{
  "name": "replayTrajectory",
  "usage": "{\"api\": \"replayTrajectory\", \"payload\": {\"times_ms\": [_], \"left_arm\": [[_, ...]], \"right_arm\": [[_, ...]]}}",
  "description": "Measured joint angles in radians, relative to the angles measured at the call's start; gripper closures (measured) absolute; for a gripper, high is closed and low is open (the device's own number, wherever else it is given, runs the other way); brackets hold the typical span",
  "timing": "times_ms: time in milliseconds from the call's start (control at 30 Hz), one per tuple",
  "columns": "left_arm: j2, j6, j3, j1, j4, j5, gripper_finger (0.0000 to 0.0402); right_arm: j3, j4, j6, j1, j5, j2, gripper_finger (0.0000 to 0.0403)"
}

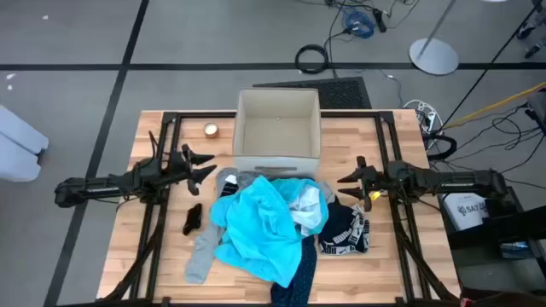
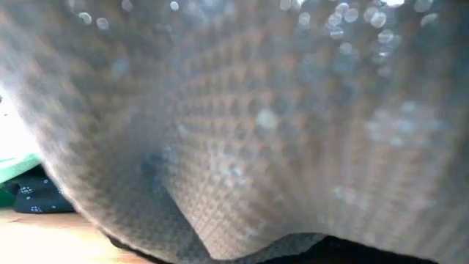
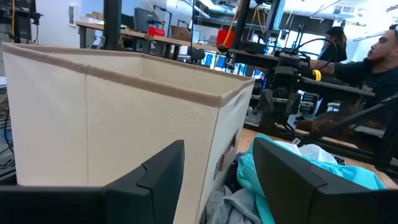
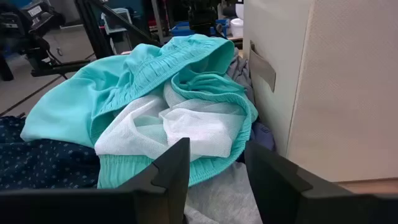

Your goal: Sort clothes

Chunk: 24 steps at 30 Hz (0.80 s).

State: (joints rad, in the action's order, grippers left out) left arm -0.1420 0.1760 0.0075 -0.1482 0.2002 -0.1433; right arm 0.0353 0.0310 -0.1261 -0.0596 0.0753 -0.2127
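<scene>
Sorting is not yet underway: both arms are waiting either side of an untouched pile.

Left gripper (image 1: pixel 205 165) is hovering with fingers spread and empty, beside a black sock (image 1: pixel 192 218) and grey garment (image 1: pixel 202 247); the turquoise shorts (image 1: pixel 260 226) are heaping mid-table over the navy dotted piece (image 1: pixel 299 277), with the black-and-white patterned garment (image 1: pixel 345 232) alongside. Right gripper (image 1: pixel 351 181) is holding nothing, fingers apart. The beige box (image 1: pixel 278 128) is sitting empty, crowding the pile's far edge; fabric is blocking the low camera.

Crumpled clothes (image 1: pixel 273 226) heaped on table, turquoise garment (image 1: pixel 260 226) topmost.
</scene>
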Motion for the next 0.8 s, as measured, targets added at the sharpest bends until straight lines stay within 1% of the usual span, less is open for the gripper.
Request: {"api": "replayTrajectory", "payload": {"times_ms": [800], "left_arm": [[0.0, 0.0, 0.0, 0.0, 0.0, 0.0, 0.0201]], "right_arm": [[0.0, 0.0, 0.0, 0.0, 0.0, 0.0, 0.026]]}}
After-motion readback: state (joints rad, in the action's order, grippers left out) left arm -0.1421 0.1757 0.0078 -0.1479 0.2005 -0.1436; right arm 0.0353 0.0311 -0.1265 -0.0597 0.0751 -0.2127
